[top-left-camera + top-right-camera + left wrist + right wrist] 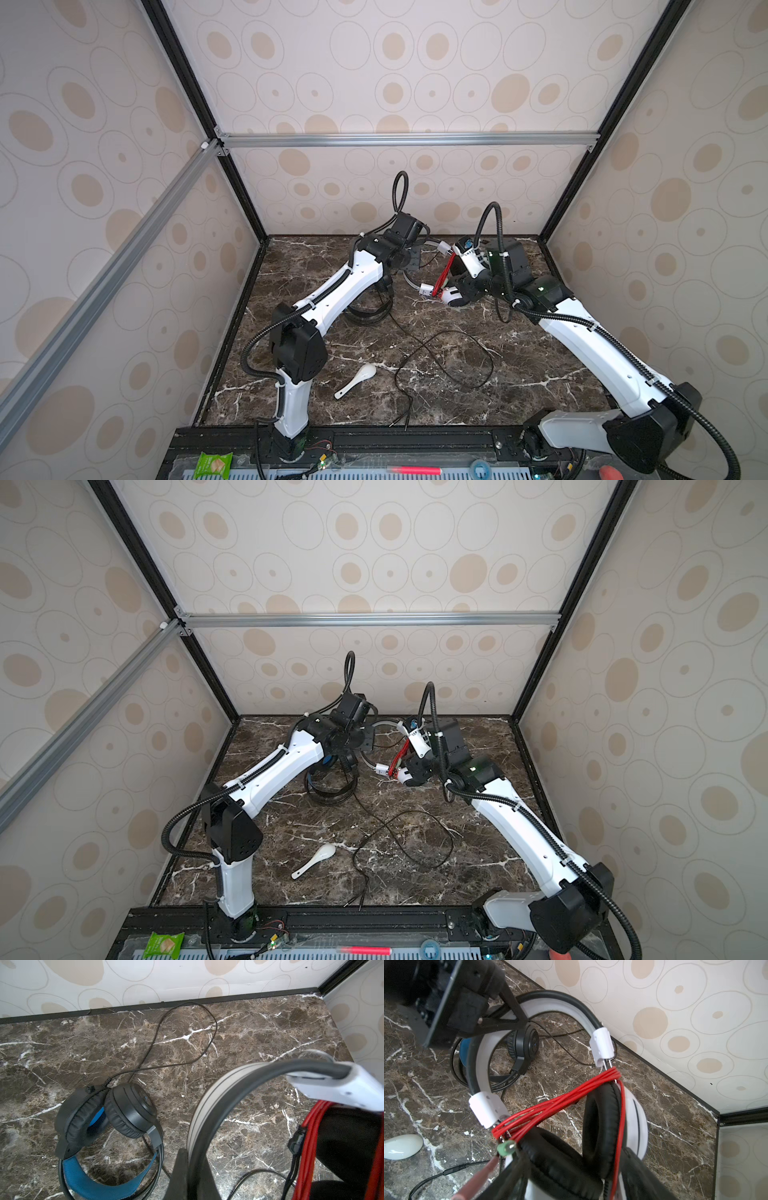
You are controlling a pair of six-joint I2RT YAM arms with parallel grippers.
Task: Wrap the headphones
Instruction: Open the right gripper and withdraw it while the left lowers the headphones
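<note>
Left wrist view: the grey-white headband of the white-and-black headphones (199, 1118) runs straight through the left jaws, which are closed tight on it. The right wrist view shows the same clamp from the other side, on the crown of the band. It also shows the two black-padded ear cups (600, 1126) sitting between the right jaws. Those jaws stand on either side of the cups, but their tips are blurred and cut off, so I cannot tell whether they press on a cup. The red cable (560, 1101) is wound in several turns across the sliders just above the cups, and a green plug (506, 1148) pokes out at one end of the bundle.

On the table (540, 374) the black headphones (128, 1109), blue inside the headband, lie partly under the left arm (332, 299) in both top views, clear of both jaws. Their thin black cable (453, 357) sprawls in loose loops toward the near edge. The left arm and the right arm (582, 340) both reach from the near rail toward the far wall, their wrists meeting near the back middle. A white spoon (356, 380) lies on the table near the left arm's elbow.
</note>
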